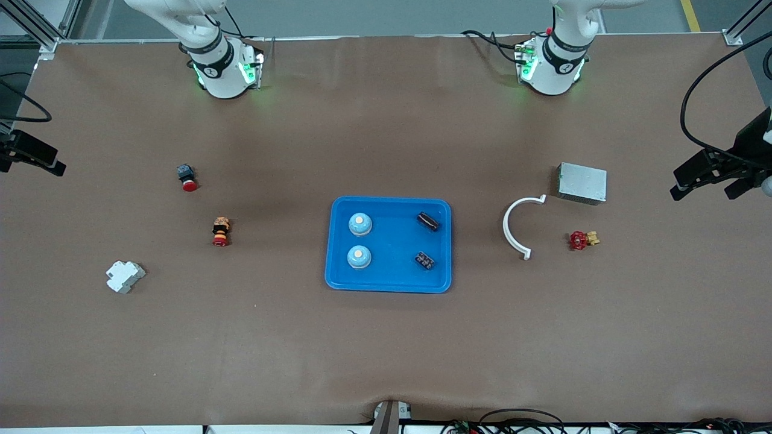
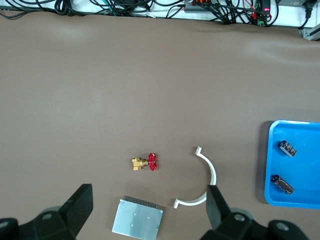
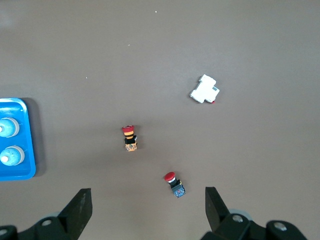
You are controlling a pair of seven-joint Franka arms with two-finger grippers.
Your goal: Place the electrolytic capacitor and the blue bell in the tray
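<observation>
Tray (image 1: 389, 283) — bright blue, shallow, rounded corners.

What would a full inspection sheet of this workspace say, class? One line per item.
Surface: brown table, bare between items.
Job's things: two blue bells and two capacitors lie in the tray.
Clutter: two red push buttons, white breaker, white curved clip, grey metal box, red valve.
Grippers: left gripper and right gripper open, empty, waiting.
Cables: black cables along the table's edge.
Surroundings: grey floor with a yellow stripe, metal frame posts.
</observation>
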